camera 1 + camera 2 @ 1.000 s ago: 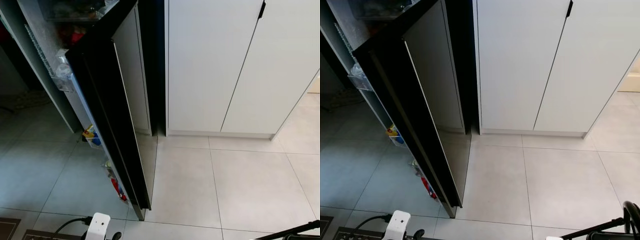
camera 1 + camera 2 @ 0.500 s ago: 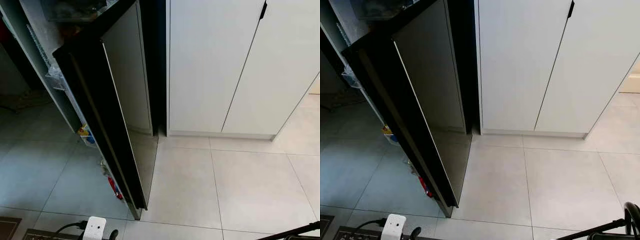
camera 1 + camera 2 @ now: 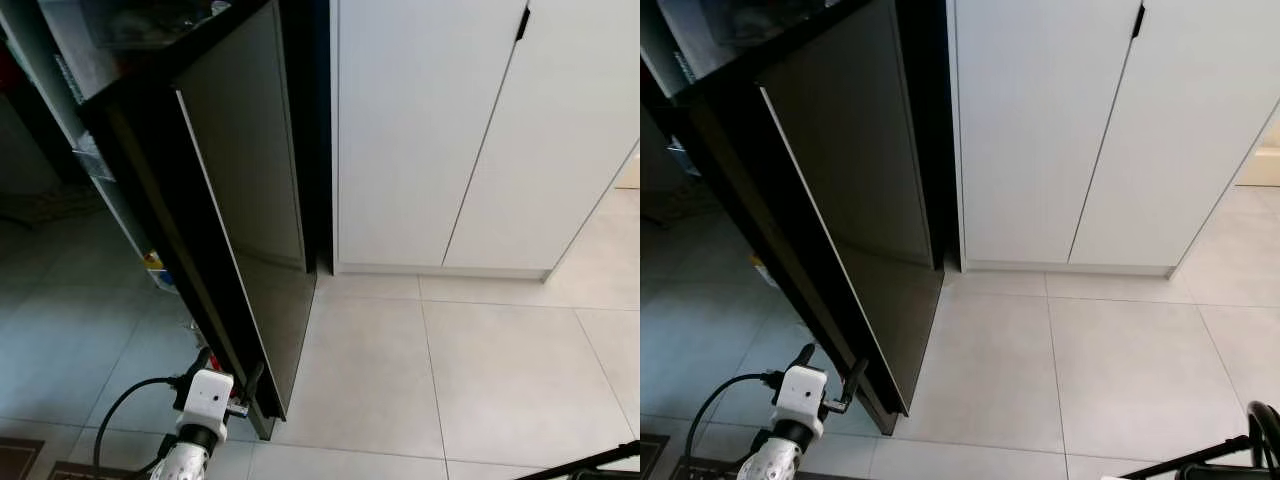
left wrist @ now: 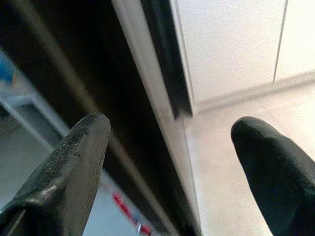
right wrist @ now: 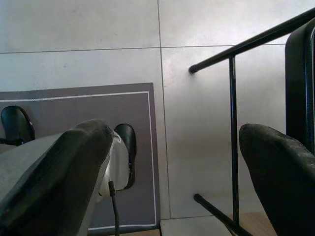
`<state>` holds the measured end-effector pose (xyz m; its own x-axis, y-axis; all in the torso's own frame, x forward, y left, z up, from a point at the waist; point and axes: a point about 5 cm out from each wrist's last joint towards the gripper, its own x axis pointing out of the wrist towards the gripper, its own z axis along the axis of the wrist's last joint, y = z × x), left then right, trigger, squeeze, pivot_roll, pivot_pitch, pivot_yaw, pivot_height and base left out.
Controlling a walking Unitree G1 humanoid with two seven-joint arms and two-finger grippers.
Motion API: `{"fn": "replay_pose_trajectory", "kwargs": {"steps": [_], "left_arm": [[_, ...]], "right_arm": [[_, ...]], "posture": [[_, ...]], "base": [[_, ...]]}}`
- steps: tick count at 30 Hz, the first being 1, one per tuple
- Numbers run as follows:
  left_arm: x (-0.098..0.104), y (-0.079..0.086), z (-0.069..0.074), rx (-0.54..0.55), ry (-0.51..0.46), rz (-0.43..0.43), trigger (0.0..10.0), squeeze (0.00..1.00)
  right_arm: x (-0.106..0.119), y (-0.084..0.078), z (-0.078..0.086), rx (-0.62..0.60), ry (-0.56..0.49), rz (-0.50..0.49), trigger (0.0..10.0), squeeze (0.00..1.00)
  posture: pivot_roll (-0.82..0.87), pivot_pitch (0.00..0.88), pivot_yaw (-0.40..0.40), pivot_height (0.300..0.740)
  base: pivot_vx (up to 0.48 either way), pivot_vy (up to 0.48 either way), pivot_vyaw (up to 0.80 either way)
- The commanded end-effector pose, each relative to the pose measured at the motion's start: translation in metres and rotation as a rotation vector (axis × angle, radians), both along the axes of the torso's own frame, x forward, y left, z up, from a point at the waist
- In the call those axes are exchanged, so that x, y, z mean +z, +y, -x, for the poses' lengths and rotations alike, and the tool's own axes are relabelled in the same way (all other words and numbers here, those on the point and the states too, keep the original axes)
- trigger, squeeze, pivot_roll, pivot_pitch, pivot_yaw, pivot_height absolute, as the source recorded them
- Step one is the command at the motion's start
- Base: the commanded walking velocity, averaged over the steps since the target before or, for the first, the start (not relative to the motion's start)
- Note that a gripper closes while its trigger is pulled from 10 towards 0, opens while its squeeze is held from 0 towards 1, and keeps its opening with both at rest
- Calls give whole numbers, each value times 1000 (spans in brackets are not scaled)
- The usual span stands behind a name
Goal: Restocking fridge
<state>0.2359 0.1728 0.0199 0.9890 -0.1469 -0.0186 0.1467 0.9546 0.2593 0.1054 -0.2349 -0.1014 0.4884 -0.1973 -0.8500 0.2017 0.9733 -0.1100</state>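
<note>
The black fridge door (image 3: 240,230) stands part open, its glossy front facing me and its lower corner low at the left. Behind it I see a strip of the door shelves with a yellow item (image 3: 155,262). My left gripper (image 3: 228,370) is open at the door's bottom corner, one finger on each side of the edge. In the left wrist view the door edge (image 4: 147,98) runs between the two black fingertips (image 4: 64,162). My right gripper (image 5: 172,157) hangs open over the floor with nothing in it.
White cupboard doors (image 3: 450,130) stand to the right of the fridge. Pale floor tiles (image 3: 480,370) spread out ahead and to the right. A black metal stand (image 5: 231,123) and a grey mat (image 5: 74,118) lie under my right arm.
The fridge door has swung further towards shut, hiding most of its shelves. My left arm has risen, bringing its open gripper to the door's lower corner.
</note>
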Motion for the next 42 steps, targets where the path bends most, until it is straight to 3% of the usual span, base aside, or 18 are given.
{"fn": "replay_pose_trajectory", "kwargs": {"steps": [1, 6, 8, 14, 17, 42], "left_arm": [[8, -1, -3, -4, -24, 11, 10000, 0], [16, -3, -12, -31, 5, 29, 10000, 0], [11, 6, -15, 26, 50, 24, 10000, 0], [1, 13, -13, 61, 129, 5, 10000, 0], [-12, 23, -8, 136, 197, 9, 10000, 0], [-8, 17, -17, 120, 189, 15, 10000, 0]], "right_arm": [[0, -1, -1, -15, -6, -1, 10000, 0], [0, 0, -1, -20, -7, 1, 10000, 0], [0, 1, -1, -20, -6, -2, 10000, 0], [-1, 5, 0, -26, -1, -10, 10000, 0], [-3, 8, 2, -32, 6, -22, 10000, 0], [-2, 11, -2, -30, 1, -40, 10000, 0]], "posture": [[-141, 0, 49, 740], [-135, 0, 47, 740], [-139, 0, 54, 740], [-133, 0, 65, 740], [-141, 0, 69, 740], [-133, 0, 68, 740]], "base": [[0, 0, 0], [0, 0, 0], [0, 0, 0], [0, 0, 0], [0, 0, 0], [44, 0, 0]]}}
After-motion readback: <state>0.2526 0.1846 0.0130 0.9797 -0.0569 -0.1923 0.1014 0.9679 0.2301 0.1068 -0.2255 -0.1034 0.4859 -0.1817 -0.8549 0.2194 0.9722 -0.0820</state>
